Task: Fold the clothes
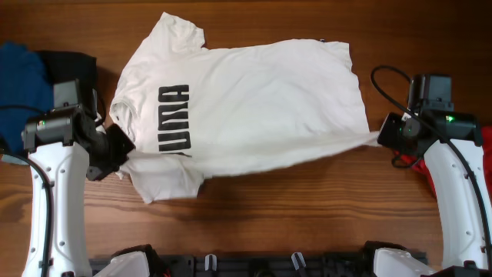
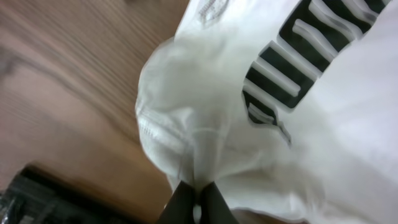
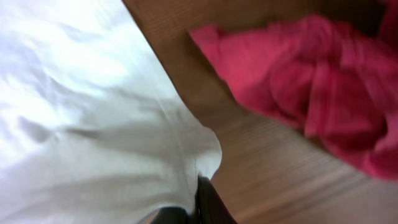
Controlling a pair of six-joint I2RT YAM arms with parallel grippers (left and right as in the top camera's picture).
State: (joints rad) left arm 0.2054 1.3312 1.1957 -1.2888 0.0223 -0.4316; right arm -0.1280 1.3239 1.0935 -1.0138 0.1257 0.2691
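Stands early in the first fold: white Puma T-shirt [image 1: 269,100] stretched between left gripper [image 1: 123,148], clamped at its shoulder, and right gripper [image 1: 382,137], clamped on its hem corner, near edge lifted, nothing yet doubled over, red garment [image 3: 323,81] just beside the right gripper untouched.

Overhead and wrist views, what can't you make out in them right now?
- Red garment: right wrist view, blurred and cut off by the frame edge; overhead, nearly all behind the right arm.
- Blue and black cloth: overhead, cut off by the left edge, partly under the left arm; type unclear.
- Left gripper and right gripper: wrist views, fingertips buried in the white T-shirt, cut off at the bottom edge.
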